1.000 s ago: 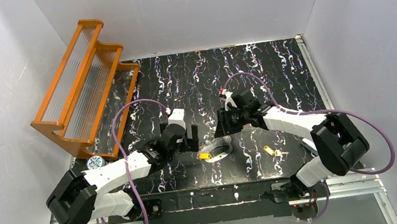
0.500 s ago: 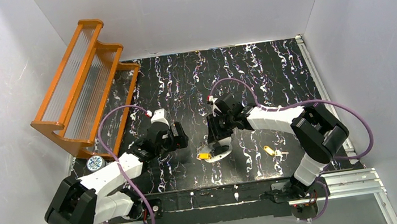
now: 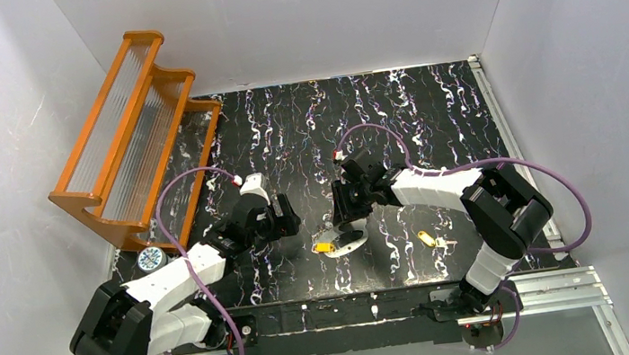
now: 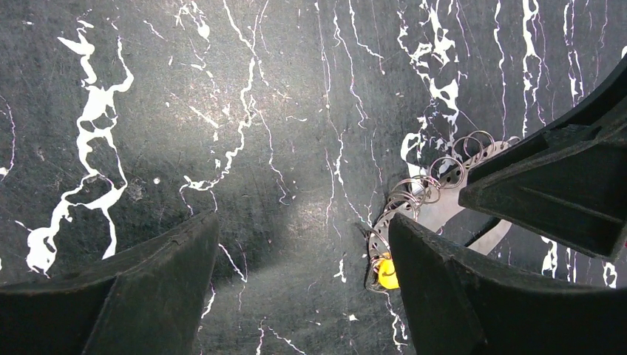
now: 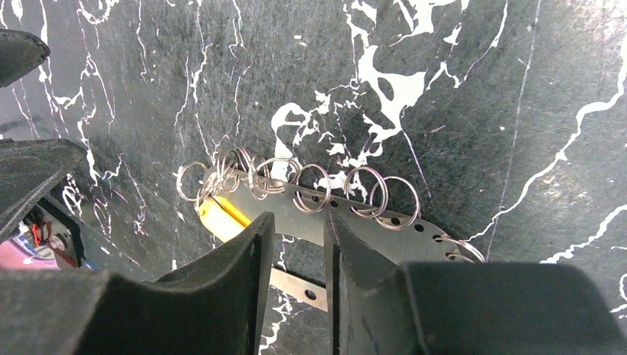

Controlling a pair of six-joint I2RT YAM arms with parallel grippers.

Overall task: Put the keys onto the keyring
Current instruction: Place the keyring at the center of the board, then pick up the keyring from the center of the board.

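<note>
Right jaws narrowly parted above perforated metal keyring (image 5: 414,235).

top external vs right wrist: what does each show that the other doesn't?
Only top external: the orange slatted rack, a small round blue-and-white object beside it, a yellow-headed key lying apart from the whitish-grey metal band keyring, and the left arm and right arm whole.
Only right wrist: small silver split rings threaded through holes along the band, with the right end effector straddling the band's edge.
Both: that keyring, a yellow piece at its end, the black marbled tabletop.
</note>
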